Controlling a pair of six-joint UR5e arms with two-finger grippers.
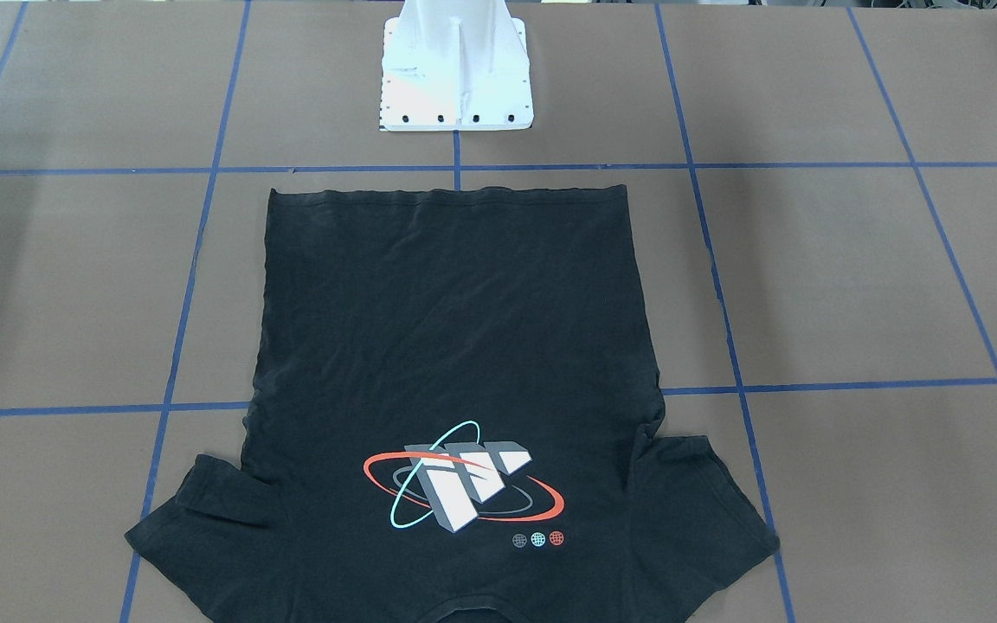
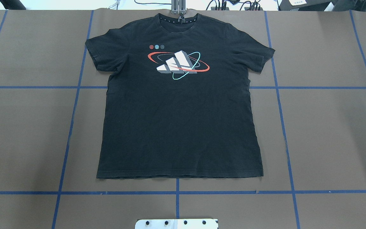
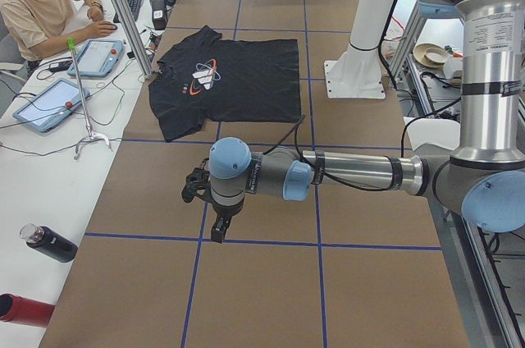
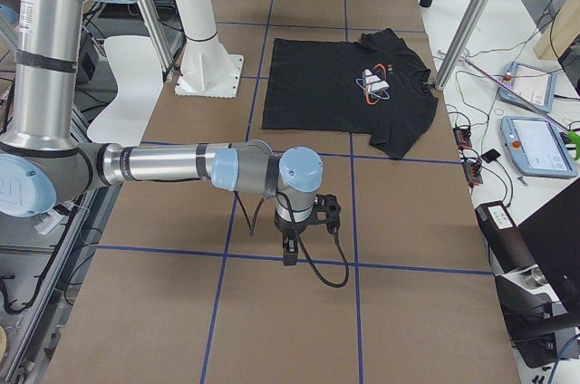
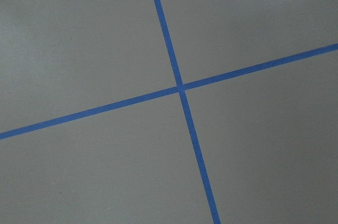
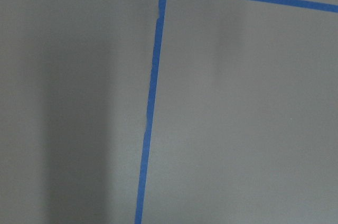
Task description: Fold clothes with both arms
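Black left gripper [image 3: 217, 231] hangs well off the T-shirt's [image 2: 176, 121] left side. The T-shirt lies flat, long sides facing both grippers. The right gripper [image 4: 289, 254] hangs well off its right side, no nearer. Spread or pressed together? I cannot tell.

Blue tape lines [image 6: 150, 118] cross on brown table [image 6: 243, 118].

Comprises left arm [image 3: 353, 171] and right arm [image 4: 163, 165], both silver-grey tube with light-blue joint caps. Routes black cable in a loose loop at each wrist. Terminates in black left hand [image 3: 219, 229] and right hand [image 4: 289, 250]. Bolts to white ribbed pedestal [image 1: 455, 65], four dark screws along plate edge.
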